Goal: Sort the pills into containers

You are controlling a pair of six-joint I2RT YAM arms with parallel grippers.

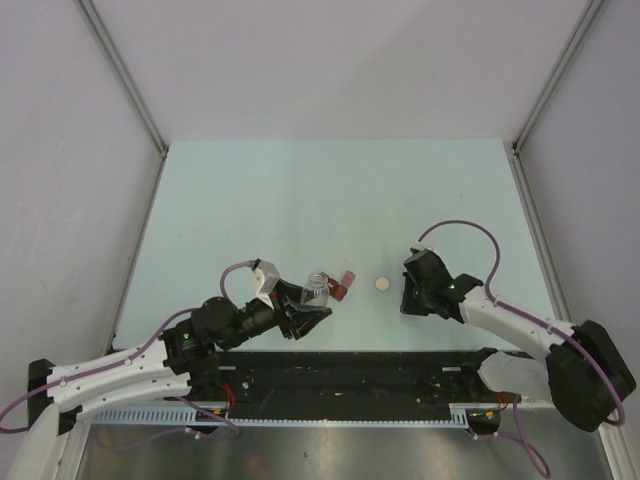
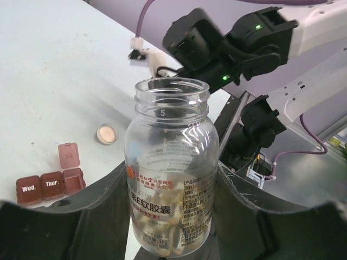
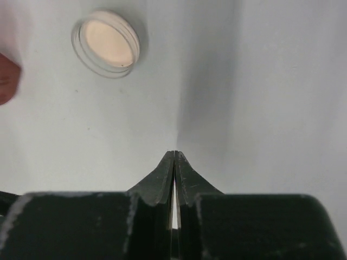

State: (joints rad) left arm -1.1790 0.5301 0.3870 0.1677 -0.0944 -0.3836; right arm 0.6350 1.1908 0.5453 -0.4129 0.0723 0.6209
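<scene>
Currently, left pincer [image 1: 308, 305] is gripping the open bottle [image 2: 172, 162], right pincer [image 3: 174, 162] sitting closed, empty; hasty tipping is likely risking pills [image 2: 165, 216] overshooting the pill box [image 2: 51, 181].

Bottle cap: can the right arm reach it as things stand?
Probably yes. The cap lies on bare table just ahead of the right pincer, nothing between; the pincer is shut, so must open first.

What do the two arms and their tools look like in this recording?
The left arm and right arm have white shell links with black joint housings. A thin purple cable loops along each. Near the wrists glow small green lights. The left tool and right tool are matte black; the right one's fingers taper to thin tips.
</scene>
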